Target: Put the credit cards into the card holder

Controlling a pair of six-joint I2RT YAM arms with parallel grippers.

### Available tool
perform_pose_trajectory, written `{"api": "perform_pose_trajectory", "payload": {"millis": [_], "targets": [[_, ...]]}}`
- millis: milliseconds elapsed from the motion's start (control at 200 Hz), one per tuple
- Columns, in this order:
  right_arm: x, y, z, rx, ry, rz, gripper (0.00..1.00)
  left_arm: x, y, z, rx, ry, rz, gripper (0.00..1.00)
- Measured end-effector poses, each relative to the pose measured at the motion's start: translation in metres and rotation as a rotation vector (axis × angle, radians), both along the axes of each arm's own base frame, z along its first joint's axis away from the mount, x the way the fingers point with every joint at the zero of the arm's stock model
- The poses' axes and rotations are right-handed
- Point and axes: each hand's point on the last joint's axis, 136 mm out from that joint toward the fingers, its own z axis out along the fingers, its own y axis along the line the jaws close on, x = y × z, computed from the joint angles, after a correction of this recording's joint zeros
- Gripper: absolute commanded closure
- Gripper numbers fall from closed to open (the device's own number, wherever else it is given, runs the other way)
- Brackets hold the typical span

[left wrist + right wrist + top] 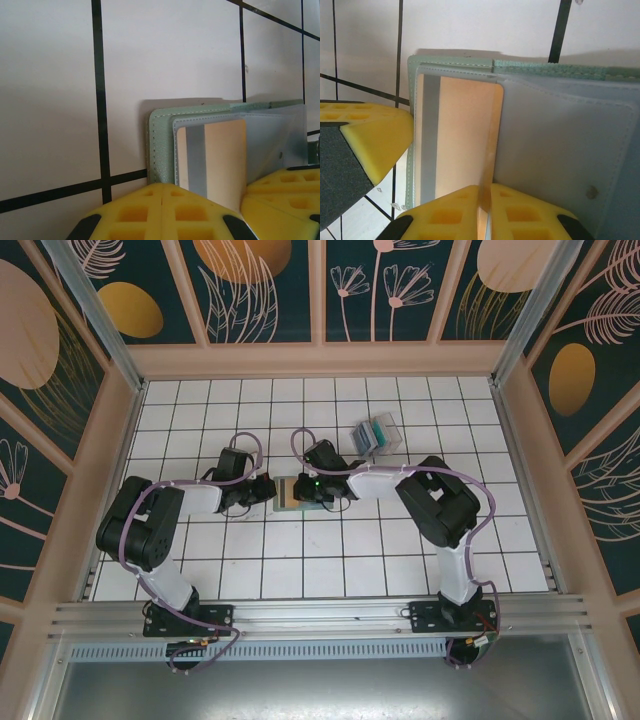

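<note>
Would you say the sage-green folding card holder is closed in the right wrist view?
No, the sage-green folding card holder lies open, showing its pale grey inner pockets.

I can read no text, number, brand or sign anywhere on my feeds. On the right wrist view, the card (460,140) sitting in the card holder (560,135) shows me a plain pale-orange face with a grey stripe down one side. It is washed by glare and carries no lettering I can make out. The holder's green cover and bluish-grey pockets show stitching and one small dark speck, but no legible mark. In the top view the credit cards (377,435) lying on the bench (350,560) are too small for me to tell whether they carry any print.
</note>
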Motion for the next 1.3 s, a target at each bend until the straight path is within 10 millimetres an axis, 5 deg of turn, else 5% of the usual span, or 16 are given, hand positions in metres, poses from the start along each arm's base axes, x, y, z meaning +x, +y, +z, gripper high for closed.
{"api": "perform_pose_trajectory", "payload": {"millis": [185, 475, 676, 1026, 1111, 1301], "targets": [[0.0, -0.003, 0.007, -0.025, -0.045, 0.03, 0.75, -0.001, 0.001, 0.001, 0.004, 0.0, 0.003, 0.94], [0.006, -0.024, 0.057, -0.046, -0.162, -0.011, 0.65, -0.004, 0.002, 0.001, 0.006, 0.013, 0.001, 0.95], [0.0, -0.04, 0.033, -0.096, -0.111, -0.035, 0.6, -0.004, 0.001, 0.001, 0.003, 0.017, -0.002, 0.96], [-0.01, -0.037, 0.006, -0.09, -0.023, -0.028, 0.6, -0.004, 0.001, 0.001, 0.003, 0.018, -0.002, 0.96], [-0.008, -0.033, 0.006, -0.062, -0.015, -0.027, 0.64, -0.004, 0.001, 0.001, 0.004, 0.021, -0.002, 0.96], [-0.013, -0.028, 0.006, 0.002, 0.022, -0.024, 0.94, -0.004, 0.001, 0.001, 0.005, 0.023, -0.002, 0.95]]}}
